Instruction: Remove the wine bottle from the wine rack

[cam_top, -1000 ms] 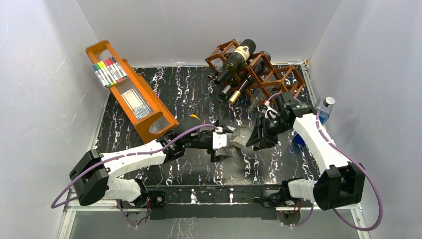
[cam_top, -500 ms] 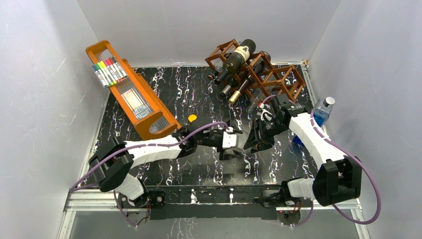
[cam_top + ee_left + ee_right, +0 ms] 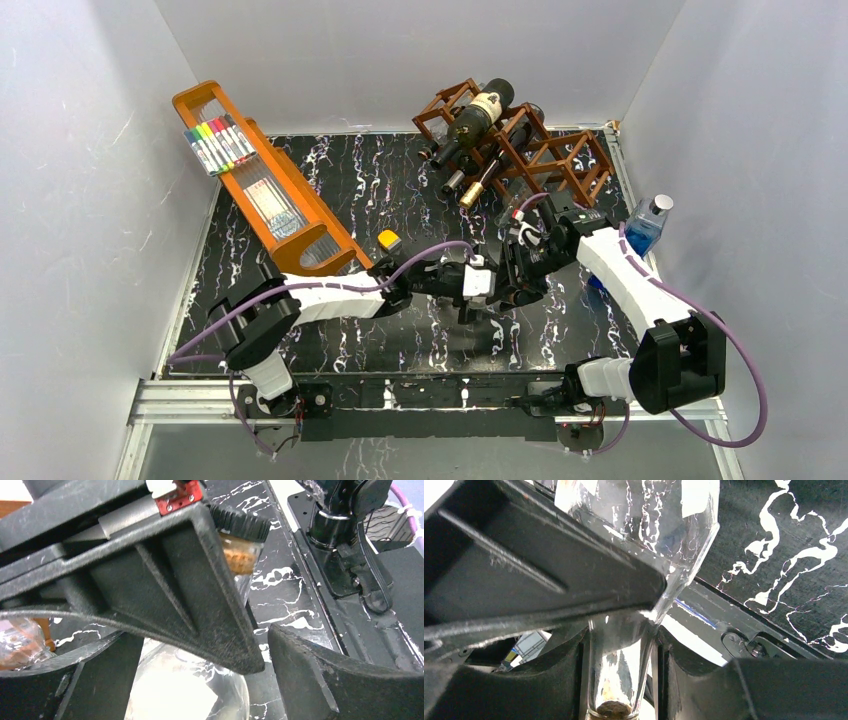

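step in hand, as judged: handover of the clear wine bottle (image 3: 639,540), now at table centre, well apart from the wine rack (image 3: 560,150). right gripper (image 3: 621,660) is clamped on its corked neck. left gripper (image 3: 200,680) straddles the body, jaws spread. next move calls for a left clamp before the neck is released. dark bottle (image 3: 478,112) lies on the rack.

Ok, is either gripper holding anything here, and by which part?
The right gripper pinches the clear bottle by its neck; the left gripper brackets its body, grip unclear.
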Robot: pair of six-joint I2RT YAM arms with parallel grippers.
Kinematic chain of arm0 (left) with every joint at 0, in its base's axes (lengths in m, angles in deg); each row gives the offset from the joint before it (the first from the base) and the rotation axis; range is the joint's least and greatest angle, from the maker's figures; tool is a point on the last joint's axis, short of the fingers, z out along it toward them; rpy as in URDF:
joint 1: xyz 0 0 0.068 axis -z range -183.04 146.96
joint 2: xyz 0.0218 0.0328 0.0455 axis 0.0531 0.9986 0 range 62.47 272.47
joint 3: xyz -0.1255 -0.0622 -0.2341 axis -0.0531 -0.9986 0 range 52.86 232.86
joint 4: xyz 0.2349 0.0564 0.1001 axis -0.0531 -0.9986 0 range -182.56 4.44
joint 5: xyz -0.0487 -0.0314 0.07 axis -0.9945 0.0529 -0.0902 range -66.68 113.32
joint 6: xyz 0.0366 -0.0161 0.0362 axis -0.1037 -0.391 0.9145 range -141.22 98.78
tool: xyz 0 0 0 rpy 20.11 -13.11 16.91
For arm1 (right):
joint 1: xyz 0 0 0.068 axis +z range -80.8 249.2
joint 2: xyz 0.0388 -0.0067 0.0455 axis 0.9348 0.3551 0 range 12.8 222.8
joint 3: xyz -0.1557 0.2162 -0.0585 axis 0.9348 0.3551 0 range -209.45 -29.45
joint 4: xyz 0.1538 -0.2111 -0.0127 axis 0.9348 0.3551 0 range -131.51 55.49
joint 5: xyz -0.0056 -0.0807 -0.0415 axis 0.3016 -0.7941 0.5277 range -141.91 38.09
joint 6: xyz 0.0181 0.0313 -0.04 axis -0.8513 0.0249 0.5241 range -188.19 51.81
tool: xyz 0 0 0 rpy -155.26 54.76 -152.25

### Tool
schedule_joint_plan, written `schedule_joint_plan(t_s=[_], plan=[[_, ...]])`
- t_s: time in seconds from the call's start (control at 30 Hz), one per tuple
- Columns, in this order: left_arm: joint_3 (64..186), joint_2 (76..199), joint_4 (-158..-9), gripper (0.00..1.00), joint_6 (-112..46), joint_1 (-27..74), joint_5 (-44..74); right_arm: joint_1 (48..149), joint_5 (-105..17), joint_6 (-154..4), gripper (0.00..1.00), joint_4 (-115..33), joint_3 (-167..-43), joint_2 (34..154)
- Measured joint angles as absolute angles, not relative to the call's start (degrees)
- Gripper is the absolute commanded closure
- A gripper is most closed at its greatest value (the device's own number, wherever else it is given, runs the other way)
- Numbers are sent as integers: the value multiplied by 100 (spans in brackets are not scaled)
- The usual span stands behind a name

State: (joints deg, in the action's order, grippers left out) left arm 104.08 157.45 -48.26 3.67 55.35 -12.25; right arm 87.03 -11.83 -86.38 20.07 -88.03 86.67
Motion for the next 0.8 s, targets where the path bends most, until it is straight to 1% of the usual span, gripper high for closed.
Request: schedule_joint_plan(t_s=[0.03, 0.1, 0.13, 0.2, 0.27, 0.33, 0.37, 0.43, 0.5, 0.63, 0.8], plan=[[10408, 15745, -4780, 12, 314, 5570, -1225, 8709, -1179, -8638, 77, 2003, -8803, 8667], [10406, 15748, -4640, 14, 196, 5646, -1205, 8725, -1177, -8638, 72, 1999, -8803, 8667], [10404, 15756, -4516, 25, 85, 5710, -1155, 8740, -1161, -8638, 67, 2001, -8803, 8667], [10399, 15787, -4391, 35, -73, 5725, -1050, 8773, -1155, -8640, 62, 1986, -8803, 8667], [10369, 15817, -4249, 40, -335, 5723, -998, 8845, -1194, -8614, 56, 1981, -8803, 8662], [10275, 15822, -4044, 45, -448, 5723, -967, 8891, -1234, -8557, 52, 1964, -8803, 8656], [10214, 15822, -3926, 46, -477, 5731, -941, 8902, -1238, -8555, 49, 1964, -8803, 8656], [10148, 15804, -3823, 47, -523, 5742, -906, 8926, -1247, -8555, 48, 1964, -8810, 8656], [10069, 15737, -3755, 47, -567, 5747, -838, 8954, -1229, -8577, 48, 1946, -8845, 8656], [10008, 15638, -3716, 45, -720, 5745, -700, 8987, -1190, -8643, 44, 1870, -8943, 8656], [9980, 15597, -3620, 49, -853, 5745, -595, 9028, -987, -8649, 36, 1804, -9144, 8638]])
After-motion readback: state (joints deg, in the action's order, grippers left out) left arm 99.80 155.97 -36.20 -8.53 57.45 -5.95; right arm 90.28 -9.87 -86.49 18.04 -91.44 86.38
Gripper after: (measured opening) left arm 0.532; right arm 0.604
